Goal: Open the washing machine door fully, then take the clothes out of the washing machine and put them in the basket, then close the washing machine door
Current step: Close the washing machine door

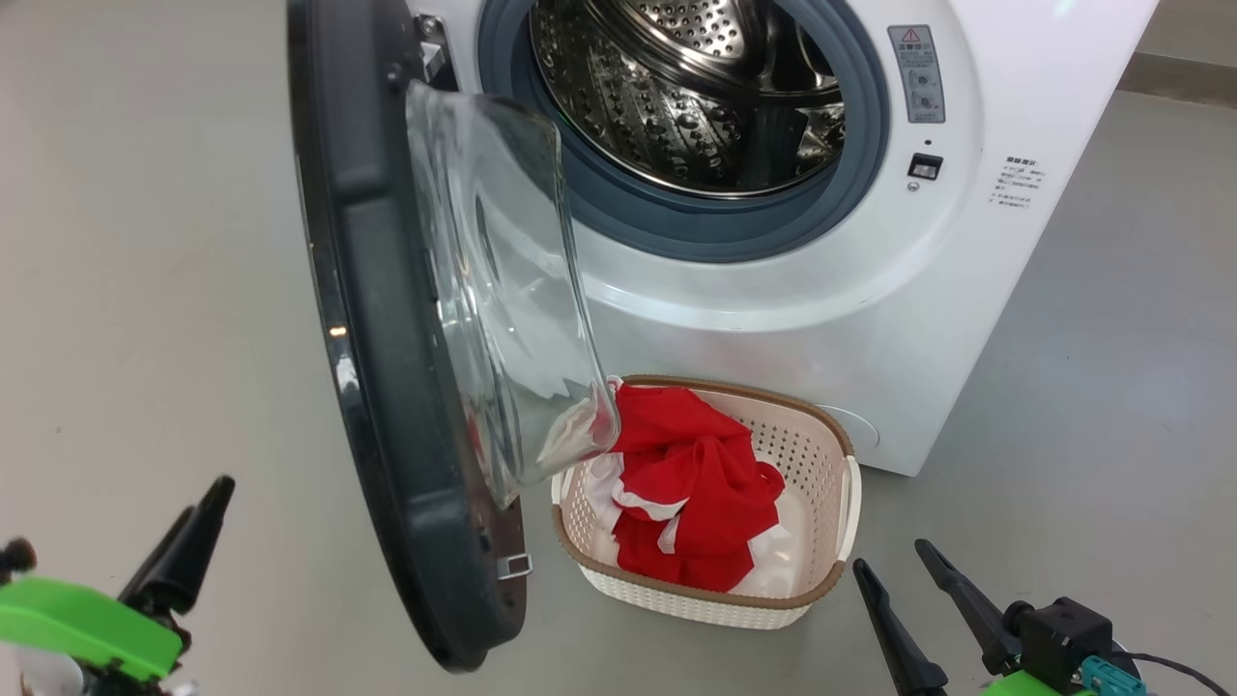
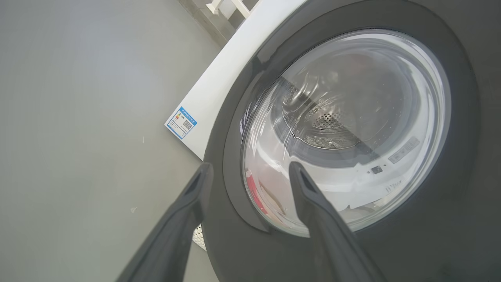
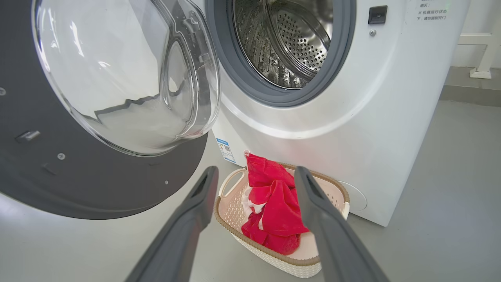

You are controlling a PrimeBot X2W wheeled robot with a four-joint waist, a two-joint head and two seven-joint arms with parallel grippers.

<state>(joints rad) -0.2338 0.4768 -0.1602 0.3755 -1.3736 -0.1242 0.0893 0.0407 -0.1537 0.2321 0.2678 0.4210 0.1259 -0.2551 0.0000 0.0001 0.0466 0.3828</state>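
Both claws sit low with fingers spread apart, gripping nothing. The left claw (image 2: 250, 168) points at the outer face of the washing machine door (image 1: 377, 387), which stands open. The right claw (image 1: 891, 558) aims toward the basket (image 1: 839, 454) on the floor (image 1: 1111, 387), just before the washing machine (image 1: 773, 309); the clothes (image 1: 696, 474) lie inside it.

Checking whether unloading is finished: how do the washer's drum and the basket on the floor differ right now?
The drum is round, shiny steel; the basket is rectangular, brown-rimmed cream plastic. The basket holds the red clothes; the drum's visible part shows none. The drum sits inside the washing machine; the basket stands on the floor before it. Both are perforated.
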